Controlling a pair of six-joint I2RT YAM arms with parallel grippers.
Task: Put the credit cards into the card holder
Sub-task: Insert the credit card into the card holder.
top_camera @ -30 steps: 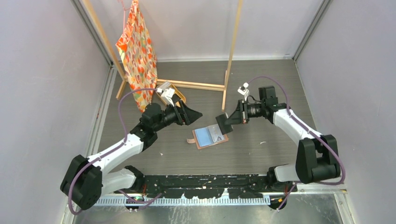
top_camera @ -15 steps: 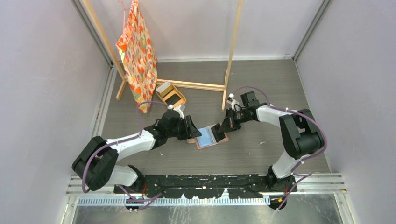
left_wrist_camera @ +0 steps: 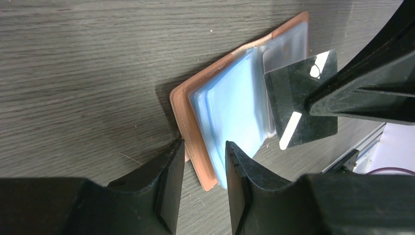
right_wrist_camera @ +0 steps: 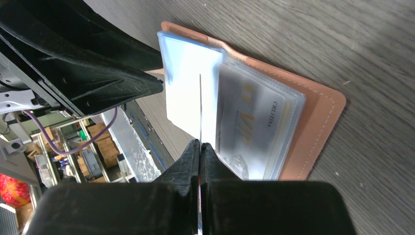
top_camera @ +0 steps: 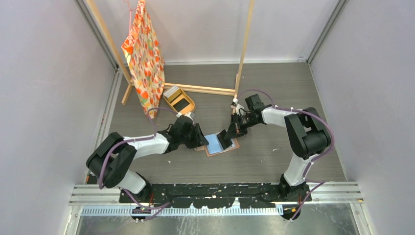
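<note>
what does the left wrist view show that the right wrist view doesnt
Only the left wrist view shows the flat face of the black plastic card with its white stripe, and the left fingers standing apart astride one edge of the salmon-brown leather card holder. Only the right wrist view shows that card edge-on as a thin line, pinched by the shut right fingers, plus a gold-lettered card in a clear pocket. Both show the open holder with its pale blue sleeves on the grey wood-grain table.
</note>
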